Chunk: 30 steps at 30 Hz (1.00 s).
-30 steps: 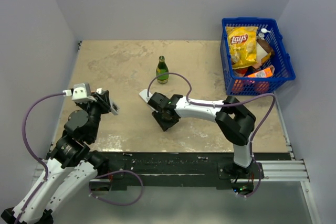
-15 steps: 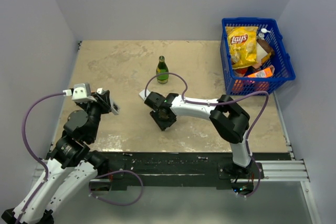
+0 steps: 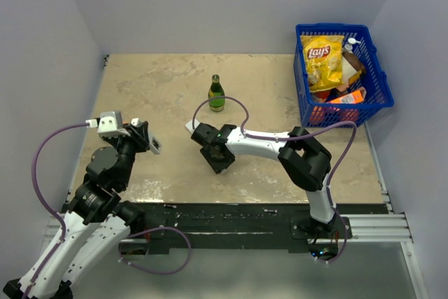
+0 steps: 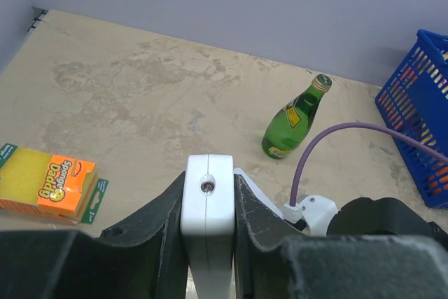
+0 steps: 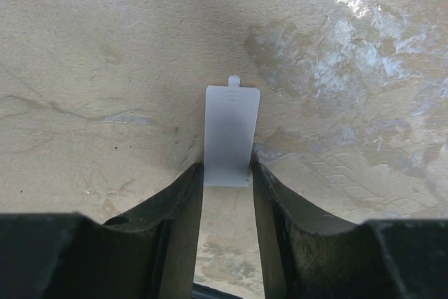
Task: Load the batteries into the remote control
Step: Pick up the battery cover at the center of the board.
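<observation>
Clenched in left hand: remote, held off counter. Between fingertips of right hand: cover, flat on counter; gripped or not, cannot tell. No batteries in view. Pinch both long edges squarely, lift level, avoid skidding.

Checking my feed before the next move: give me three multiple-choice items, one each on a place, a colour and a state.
1. Where is the green glass bottle? A at the near edge B upright on the table's far half C against the left wall
2. The basket's colour? A red B blue C white
3. The left gripper is: A open B shut on the white remote C out of view
Answers: B, it stands upright past mid-table; B, blue mesh walls; B, its jaws clamp the remote's sides.
</observation>
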Each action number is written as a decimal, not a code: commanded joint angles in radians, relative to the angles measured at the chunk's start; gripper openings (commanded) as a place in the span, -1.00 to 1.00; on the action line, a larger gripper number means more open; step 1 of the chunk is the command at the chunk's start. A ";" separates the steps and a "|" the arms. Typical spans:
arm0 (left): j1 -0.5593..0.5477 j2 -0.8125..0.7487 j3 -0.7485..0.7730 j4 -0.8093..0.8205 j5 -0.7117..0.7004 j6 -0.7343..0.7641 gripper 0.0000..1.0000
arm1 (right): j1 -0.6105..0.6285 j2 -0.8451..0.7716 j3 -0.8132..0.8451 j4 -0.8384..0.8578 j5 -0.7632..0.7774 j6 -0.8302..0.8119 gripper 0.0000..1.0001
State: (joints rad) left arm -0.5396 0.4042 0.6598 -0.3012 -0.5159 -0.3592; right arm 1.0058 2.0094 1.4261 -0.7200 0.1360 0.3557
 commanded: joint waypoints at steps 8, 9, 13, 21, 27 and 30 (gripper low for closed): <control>0.007 -0.021 -0.037 0.043 0.137 -0.147 -1.00 | 0.002 0.045 0.016 0.017 0.016 -0.018 -0.38; 0.009 -0.013 -0.043 0.047 0.148 -0.161 -1.00 | 0.001 0.040 0.010 0.021 0.016 -0.021 -0.43; 0.009 -0.007 -0.109 0.085 0.189 -0.237 -1.00 | 0.004 0.014 -0.004 0.024 0.013 -0.040 -0.66; 0.007 -0.125 -0.488 0.448 0.201 -0.455 -1.00 | 0.002 -0.066 -0.058 0.045 0.017 -0.069 -0.75; 0.007 -0.073 -0.707 0.767 0.237 -0.452 -1.00 | 0.016 -0.144 -0.088 0.060 0.017 -0.083 -0.81; 0.009 -0.006 -0.752 0.893 0.263 -0.452 -1.00 | 0.019 -0.175 -0.096 0.067 0.007 -0.083 -0.83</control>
State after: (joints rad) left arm -0.5369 0.3424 0.0288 0.2356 -0.2878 -0.7830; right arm 1.0142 1.9144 1.3380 -0.6807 0.1394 0.2928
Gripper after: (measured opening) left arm 0.292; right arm 0.274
